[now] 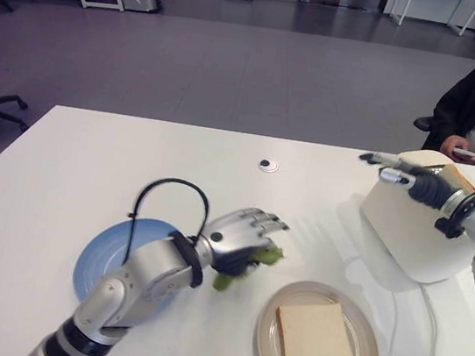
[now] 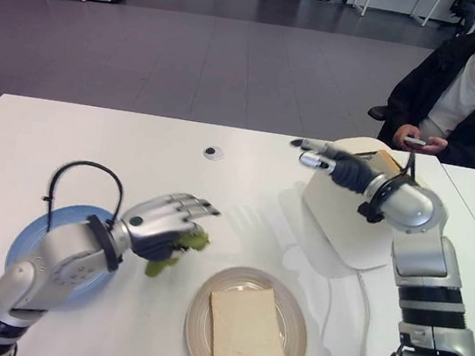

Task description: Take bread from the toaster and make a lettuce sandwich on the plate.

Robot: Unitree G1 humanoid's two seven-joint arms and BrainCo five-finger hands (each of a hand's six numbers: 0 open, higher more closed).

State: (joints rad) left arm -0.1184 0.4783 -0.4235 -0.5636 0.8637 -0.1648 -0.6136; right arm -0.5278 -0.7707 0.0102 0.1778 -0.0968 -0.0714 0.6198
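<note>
Lettuce (image 1: 272, 255) is clamped in the left robot hand (image 1: 243, 232) at lower centre of the frame. It is held above the table (image 1: 90, 157), between the blue plate (image 1: 95, 260) at lower left and the tan plate (image 1: 267, 328) at lower right, likely so it can go onto the bread (image 1: 316, 341) lying flat there. Its ruffled green leaf pokes out under the curled fingers. At upper right, the right robot hand (image 1: 410, 177) hovers over the toaster (image 1: 399, 227) with fingers straight and apart, holding nothing. It is probably placed to take the second slice (image 2: 388, 161) sticking up from the slot.
</note>
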